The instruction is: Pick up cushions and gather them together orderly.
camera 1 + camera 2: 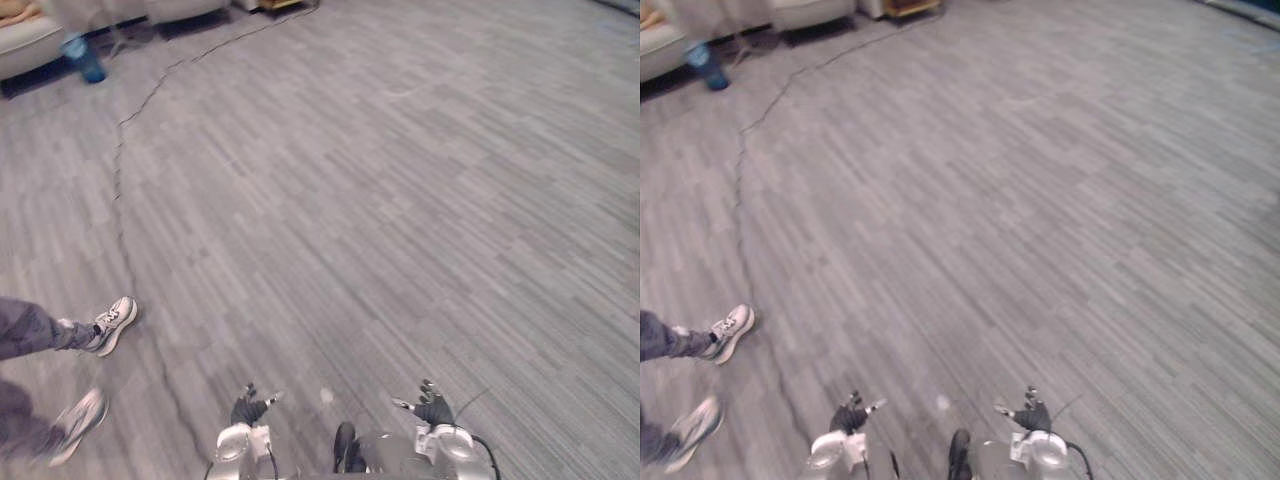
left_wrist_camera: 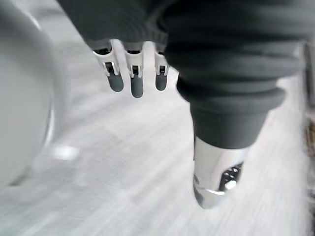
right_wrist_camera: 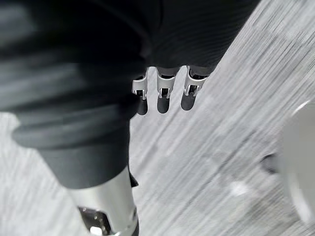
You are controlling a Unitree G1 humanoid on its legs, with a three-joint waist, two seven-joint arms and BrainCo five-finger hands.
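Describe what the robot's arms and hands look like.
The two match. The left hand and right hand each have a dark ribbed cover over the back and wrist. The fingers are silver with rounded dark tips; the thumb is silver below a dark sleeve. The left arm and right arm are smooth silver-grey shells.

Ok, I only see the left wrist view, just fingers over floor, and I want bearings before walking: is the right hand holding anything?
Observer: No, the right hand hangs low with straight fingers, empty.
Operator: Anyone close?
Observer: A person's white shoes stand on the floor at the robot's left.
Operator: Where is furniture?
Observer: A pale sofa far ahead on the left, a blue container beside it.
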